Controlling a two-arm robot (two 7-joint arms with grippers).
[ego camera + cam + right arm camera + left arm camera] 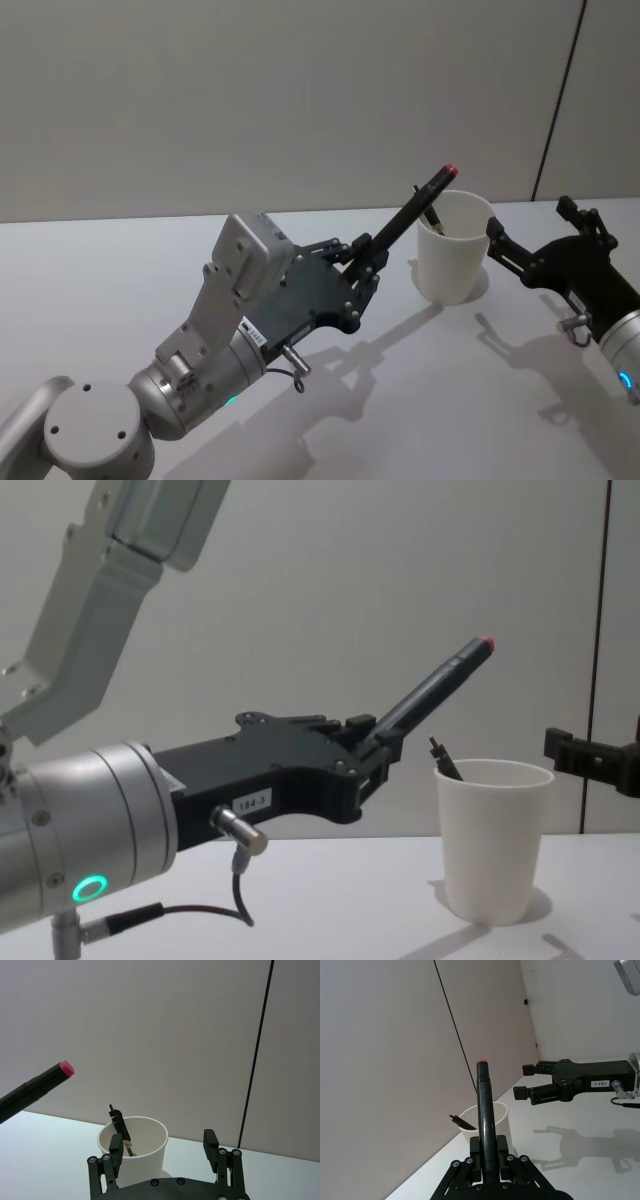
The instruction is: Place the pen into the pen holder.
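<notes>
Held the pen (415, 205) by its lower end in the clenched left fingers (503, 1147), slanted, red tip high above the rim of the cup (455, 255). Found the cup near the far edge of the bench (120, 260), right of middle, a second pen (445, 758) leaning inside. Showed the right fingers (210, 1141) spread and empty, just beside the cup. Called, most likely, for swinging the red end down over the mouth, clear of the second pen, lowering it inside the wall without nudging the rim, and only then letting go; otherwise risked toppling the light cup.
</notes>
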